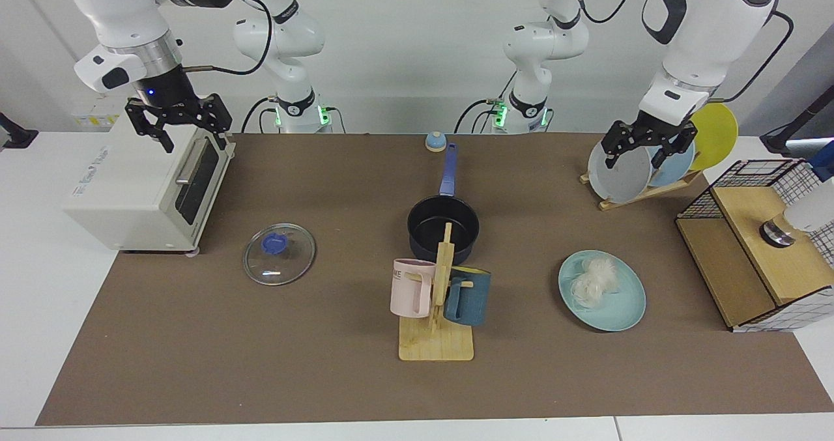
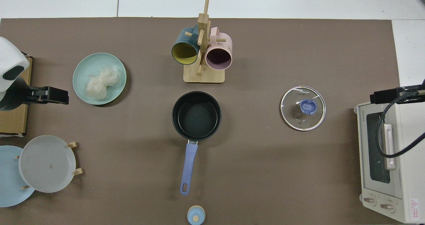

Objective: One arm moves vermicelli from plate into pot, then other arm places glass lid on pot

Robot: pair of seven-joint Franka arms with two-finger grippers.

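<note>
A brown mat (image 1: pixel 260 363) covers a white table (image 1: pixel 39 311) before a plain pale wall (image 1: pixel 404 37).

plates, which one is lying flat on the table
The light teal plate holding the vermicelli lies flat; the grey plate, blue plate and yellow plate stand upright in the wooden rack.

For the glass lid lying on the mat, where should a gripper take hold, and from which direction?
Judging by its pose, grip the blue centre knob, coming straight down from above. The glass lid lies flat, knob up, so its thin rim sits low against the mat, offering little purchase.
</note>
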